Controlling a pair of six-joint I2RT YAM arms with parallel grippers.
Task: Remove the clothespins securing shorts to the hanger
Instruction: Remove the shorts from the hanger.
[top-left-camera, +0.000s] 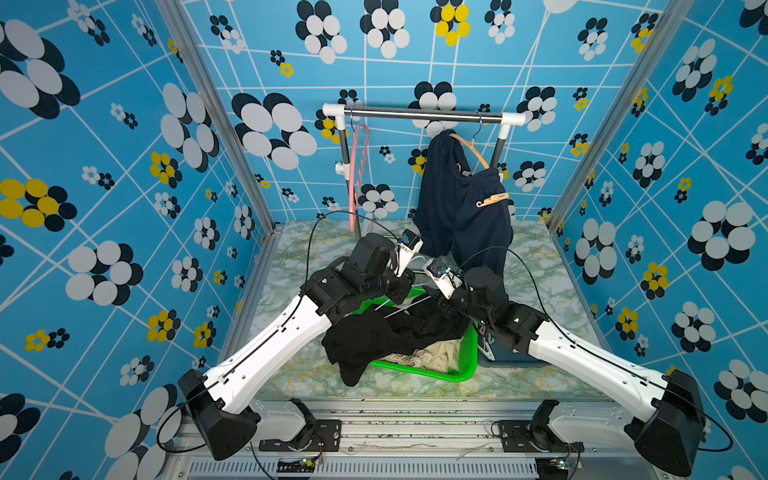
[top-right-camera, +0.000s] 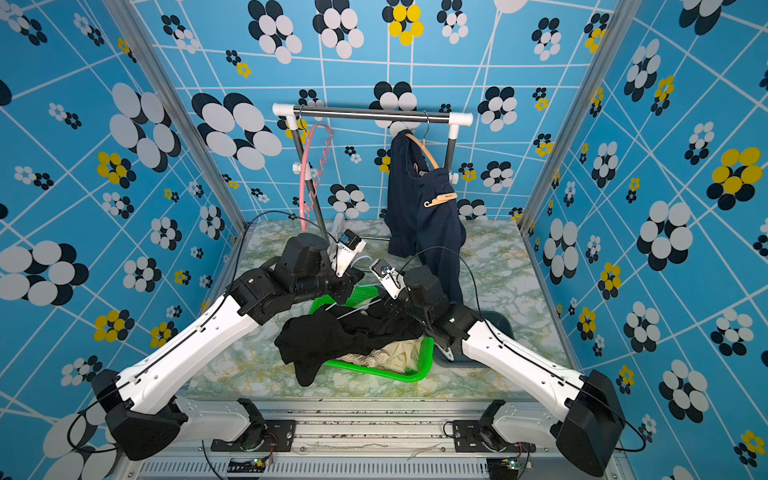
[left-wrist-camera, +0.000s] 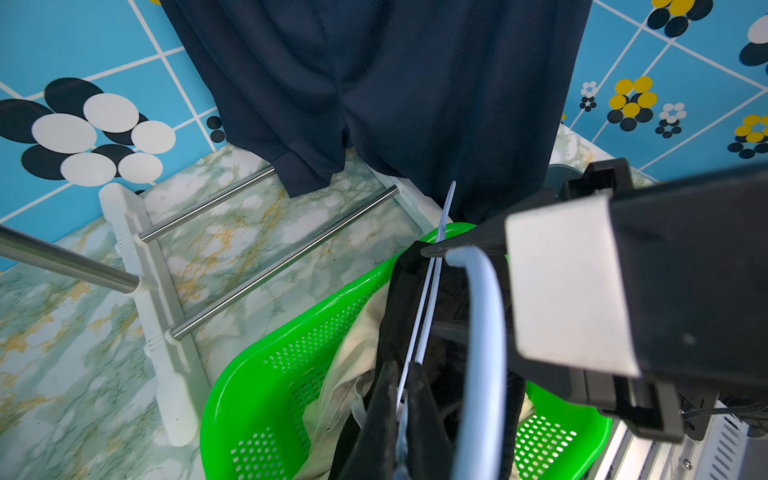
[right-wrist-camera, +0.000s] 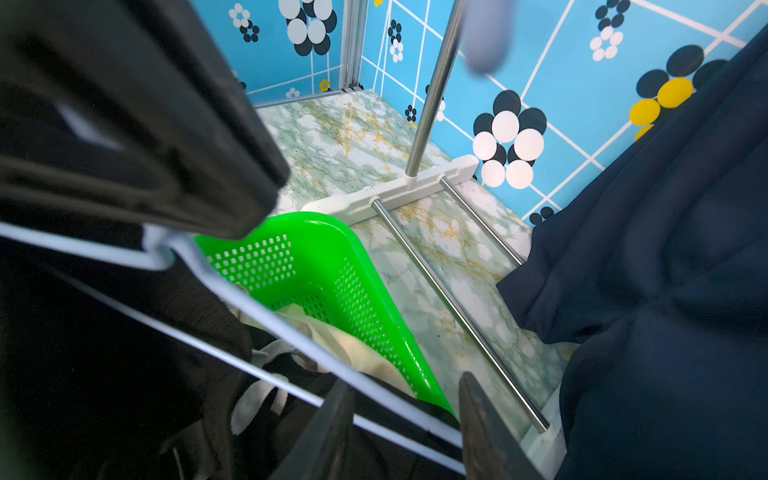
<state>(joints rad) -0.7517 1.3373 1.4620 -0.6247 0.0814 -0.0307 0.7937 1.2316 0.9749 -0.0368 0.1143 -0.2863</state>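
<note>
Above the basket (right-wrist-camera: 332, 266), left arm (top-left-camera: 270, 349) and right arm (top-left-camera: 590, 361) reach inward, wrists pitched down. Left gripper (left-wrist-camera: 402, 368) clamps the hanger (right-wrist-camera: 291, 330); right gripper (right-wrist-camera: 405, 380) stands parted astride its wire.

The beige fabric shorts (top-left-camera: 432, 353) lie mostly buried under the crumpled black shorts (top-left-camera: 374, 336); the right arm (top-right-camera: 519, 365) hides most of the dark grey tray (top-right-camera: 503, 328).

Robot test booth (patterned walls (top-left-camera: 104, 187), aluminium frame (top-left-camera: 218, 108))
</note>
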